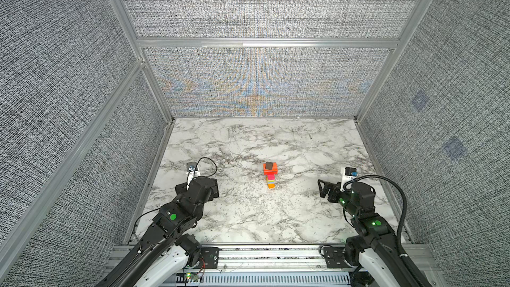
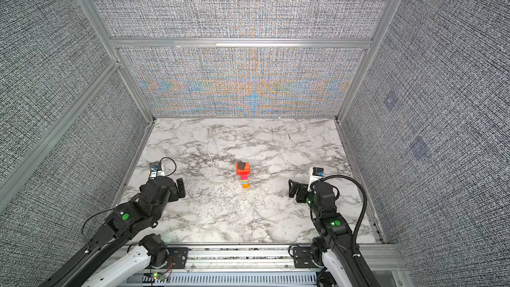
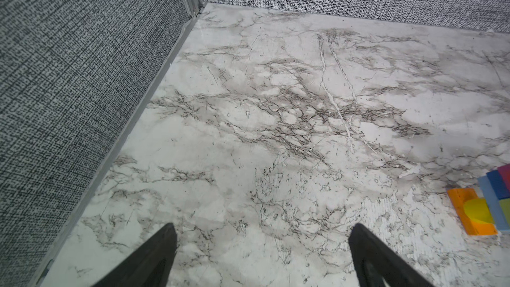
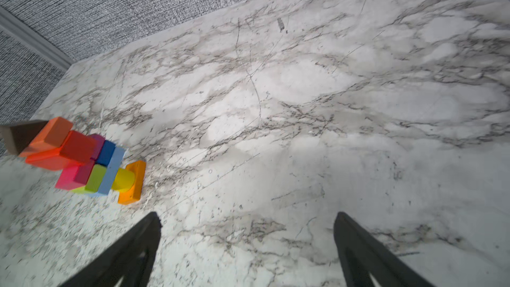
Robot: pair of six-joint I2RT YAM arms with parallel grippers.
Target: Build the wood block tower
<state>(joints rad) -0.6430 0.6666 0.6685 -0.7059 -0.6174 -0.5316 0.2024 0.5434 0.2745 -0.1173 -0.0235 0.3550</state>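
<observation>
The wood block tower (image 1: 270, 176) (image 2: 243, 175) stands upright near the middle of the marble table (image 1: 248, 216). From the bottom it shows orange, yellow, light blue, green and magenta blocks, then a wider red-orange slab (image 1: 270, 172) and a dark brown square block (image 1: 270, 165) on top. Its whole height shows in the right wrist view (image 4: 91, 161); only its lower blocks (image 3: 485, 211) show in the left wrist view. My left gripper (image 1: 196, 189) (image 3: 263, 227) hangs open and empty, well left of the tower. My right gripper (image 1: 325, 189) (image 4: 247, 215) is open and empty, well right of it.
Grey fabric walls with aluminium posts close the table in on the left (image 3: 82, 106), back (image 1: 265, 84) and right (image 1: 441, 133). A metal rail (image 1: 270, 255) carrying both arm bases runs along the front edge. Cables loop beside both wrists.
</observation>
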